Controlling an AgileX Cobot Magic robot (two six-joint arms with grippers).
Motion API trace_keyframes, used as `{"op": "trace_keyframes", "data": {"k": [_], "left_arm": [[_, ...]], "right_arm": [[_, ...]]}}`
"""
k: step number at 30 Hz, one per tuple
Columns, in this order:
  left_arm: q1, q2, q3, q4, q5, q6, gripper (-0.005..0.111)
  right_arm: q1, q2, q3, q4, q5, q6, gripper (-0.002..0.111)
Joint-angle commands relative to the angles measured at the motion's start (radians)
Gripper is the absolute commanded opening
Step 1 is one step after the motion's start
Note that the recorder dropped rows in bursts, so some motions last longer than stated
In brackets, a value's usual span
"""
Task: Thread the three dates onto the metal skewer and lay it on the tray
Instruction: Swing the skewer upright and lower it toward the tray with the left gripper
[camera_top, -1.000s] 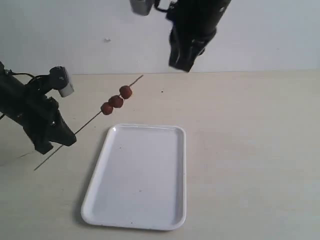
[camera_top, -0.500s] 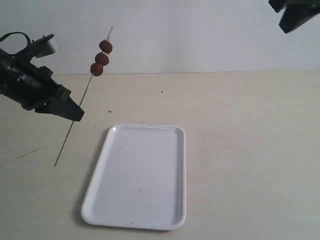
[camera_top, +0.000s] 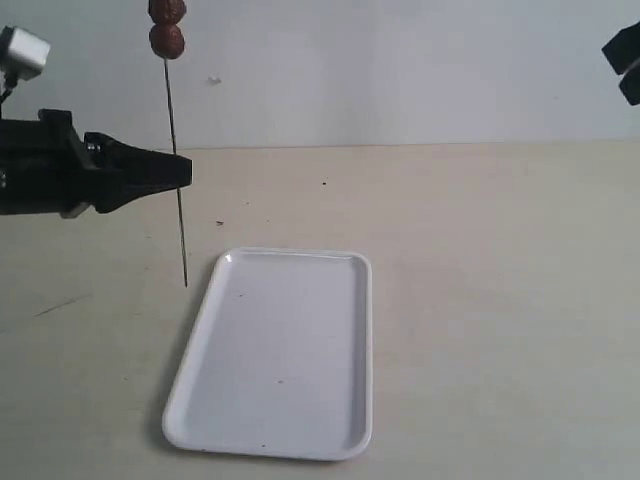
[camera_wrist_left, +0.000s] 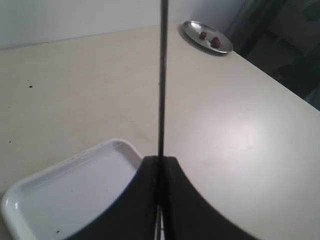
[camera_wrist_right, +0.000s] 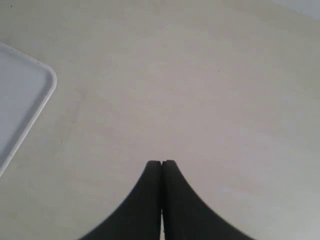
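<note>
My left gripper (camera_top: 185, 168) is shut on the metal skewer (camera_top: 176, 180), which stands nearly upright above the table, left of the tray's far left corner. Two dark red dates (camera_top: 166, 40) sit on the skewer at the top edge of the exterior view, which cuts off its upper end. The white tray (camera_top: 290, 253) lies flat on the table with nothing on it. In the left wrist view the skewer (camera_wrist_left: 162, 75) runs out from between the closed fingertips (camera_wrist_left: 160, 159), with the tray (camera_wrist_left: 30, 192) beneath. My right gripper (camera_wrist_right: 161, 162) is shut and holds nothing, high at the right edge (camera_top: 625, 60).
A small silver dish (camera_wrist_left: 220, 46) with two more dates (camera_wrist_left: 209, 38) stands at the table's far corner in the left wrist view. The tray's corner (camera_wrist_right: 47, 80) shows in the right wrist view over bare beige tabletop. A white wall backs the table.
The left arm has lifted the skewer and swung it from a slant to nearly upright, carrying the dates up to the frame's top. The right arm has withdrawn to the right edge.
</note>
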Motion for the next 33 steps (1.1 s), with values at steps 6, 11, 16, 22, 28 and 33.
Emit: {"op": "trace_keyframes", "data": {"k": [6, 11, 16, 22, 28, 33], "left_arm": [[-0.043, -0.015, 0.046, -0.014, 0.006, -0.027, 0.000], [-0.162, -0.015, 0.046, 0.062, -0.181, -0.256, 0.000], [-0.277, -0.013, 0.046, 0.168, -0.338, -0.534, 0.000], [-0.344, 0.007, 0.027, 0.409, -0.341, -0.864, 0.000], [-0.360, 0.092, -0.001, 0.560, -0.308, -1.058, 0.000], [-0.362, 0.199, -0.018, 0.570, -0.249, -1.098, 0.000]], "right_arm": [[-0.006, -0.071, 0.005, -0.002, 0.019, 0.017, 0.000], [-0.006, -0.069, 0.005, -0.002, 0.053, 0.016, 0.000], [-0.006, -0.071, 0.005, 0.006, 0.064, 0.019, 0.000], [-0.006, -0.071, 0.005, 0.008, 0.075, 0.026, 0.000], [-0.004, -0.071, 0.005, 0.023, 0.077, 0.028, 0.000], [-0.004, -0.071, 0.005, 0.023, 0.077, 0.028, 0.000]]}}
